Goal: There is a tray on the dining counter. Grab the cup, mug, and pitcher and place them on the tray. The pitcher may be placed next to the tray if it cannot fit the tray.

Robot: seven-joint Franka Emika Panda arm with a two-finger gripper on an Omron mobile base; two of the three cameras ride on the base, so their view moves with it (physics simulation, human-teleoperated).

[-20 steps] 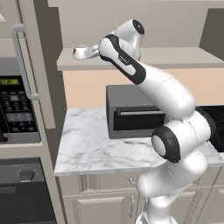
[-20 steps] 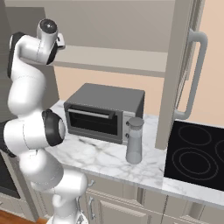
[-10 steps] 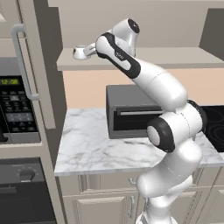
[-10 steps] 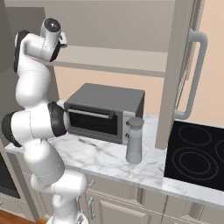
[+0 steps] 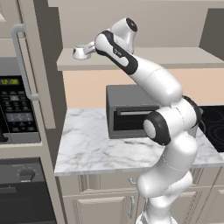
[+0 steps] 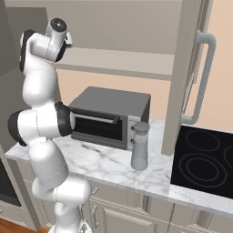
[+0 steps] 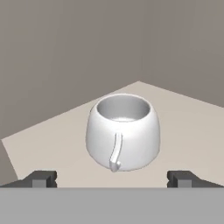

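The mug is a squat white one standing upright on a beige shelf, its small handle turned toward the hand. My gripper is open just in front of it, a dark fingertip low at each side, nothing between them. In the left base view the mug sits at the shelf's left end with the arm reaching up to it. The tall grey pitcher stands on the marble counter beside the toaster oven. The tray, the cup and the dining counter are out of view.
A grey toaster oven sits on the marble counter under the shelf. A built-in microwave and a tall cabinet door with a handle stand at the left. A black cooktop lies at the right.
The arm's elbow and lower links have swung round while the hand stayed raised at the shelf by the mug. The jaws remain open.
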